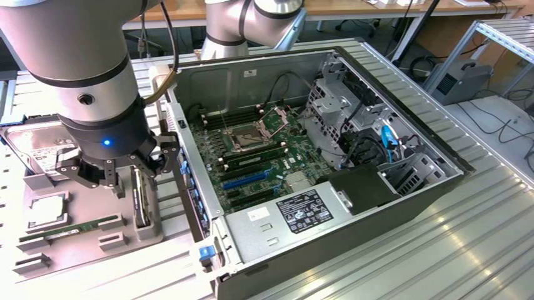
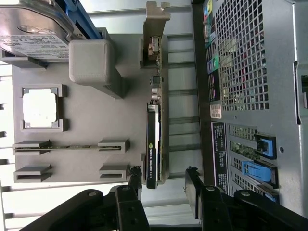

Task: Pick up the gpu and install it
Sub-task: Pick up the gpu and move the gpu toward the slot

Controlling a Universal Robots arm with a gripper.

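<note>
Ribbed metal surface [image 1: 476, 250]: gripper [image 2: 163, 177] open, poised over gpu [image 2: 153, 149] standing edge-on in grey tray [image 2: 96, 115], beside open case [image 1: 242, 78].

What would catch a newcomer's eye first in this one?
The open PC case sits in the middle of the exterior view, its motherboard bare. At that view's left the open gripper hangs just above the gpu, which stands on edge in a grey holder, with a hard drive at the holder's end.
</note>
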